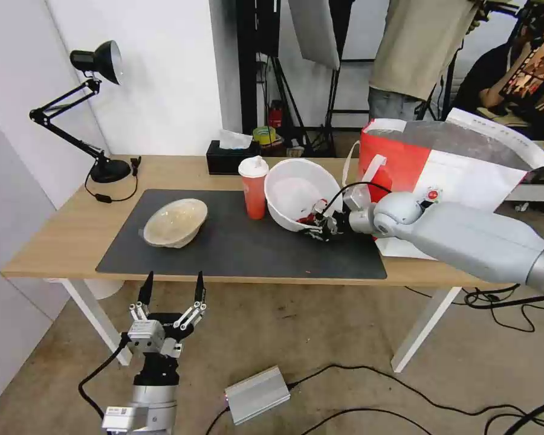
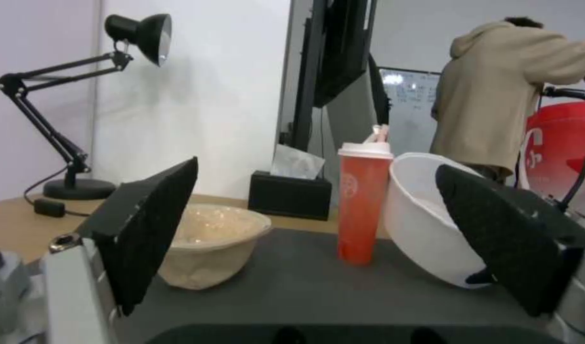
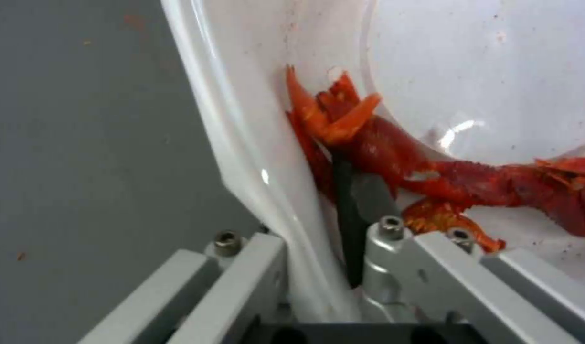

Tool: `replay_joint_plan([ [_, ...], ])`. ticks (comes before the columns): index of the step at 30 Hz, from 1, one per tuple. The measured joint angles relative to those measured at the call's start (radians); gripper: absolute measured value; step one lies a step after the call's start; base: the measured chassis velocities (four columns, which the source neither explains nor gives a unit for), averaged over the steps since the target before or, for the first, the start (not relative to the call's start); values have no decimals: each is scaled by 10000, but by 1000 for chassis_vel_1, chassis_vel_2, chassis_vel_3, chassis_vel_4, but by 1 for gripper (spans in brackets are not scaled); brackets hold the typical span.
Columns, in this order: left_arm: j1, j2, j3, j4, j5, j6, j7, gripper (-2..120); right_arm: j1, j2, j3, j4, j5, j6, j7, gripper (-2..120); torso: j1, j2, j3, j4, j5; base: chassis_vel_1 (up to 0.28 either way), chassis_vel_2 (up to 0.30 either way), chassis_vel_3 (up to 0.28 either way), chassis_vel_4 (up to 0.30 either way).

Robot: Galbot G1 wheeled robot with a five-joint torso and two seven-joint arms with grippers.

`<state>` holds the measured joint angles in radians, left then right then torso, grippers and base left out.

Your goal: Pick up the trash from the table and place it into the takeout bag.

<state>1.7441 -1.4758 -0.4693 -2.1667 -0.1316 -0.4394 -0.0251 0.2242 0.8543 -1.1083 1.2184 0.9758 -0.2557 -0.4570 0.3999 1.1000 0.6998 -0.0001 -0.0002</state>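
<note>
Nearest the head camera, the left gripper (image 1: pixel 172 289) hangs low in front of the table (image 1: pixel 60 241), off its near edge, fingers spread wide and holding nothing. On the grey mat (image 1: pixel 242 248), the right gripper (image 1: pixel 321 228) pinches the near rim of the white bowl (image 1: pixel 293 187), one finger inside against the wall, the other outside, and the bowl is tipped up on its side. Red shell scraps (image 3: pixel 394 148) are heaped at the low edge, right beside the inner finger. The red cup (image 1: pixel 254 188) stands upright just left of the bowl, almost touching it. The beige bowl (image 1: pixel 175 222) sits farther left on the mat, well apart. The bag (image 1: pixel 447 163) stands open on the table just right of the bowl, behind the right arm. Risks, as I judge them: the thin, slick rim could slip from the pinch; tilting further could spill scraps onto the mat; swinging the bowl could knock the cup over; the bowl's wide rim could catch on the bag's mouth.
</note>
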Motion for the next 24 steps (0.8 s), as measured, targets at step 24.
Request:
replay_joint_plan([
  [24, 55, -125, 71, -47, 154, -9, 42, 100, 129, -206, 5, 442, -180, 11, 137, 0, 2, -2, 4, 3, 4, 0, 0, 0, 0],
])
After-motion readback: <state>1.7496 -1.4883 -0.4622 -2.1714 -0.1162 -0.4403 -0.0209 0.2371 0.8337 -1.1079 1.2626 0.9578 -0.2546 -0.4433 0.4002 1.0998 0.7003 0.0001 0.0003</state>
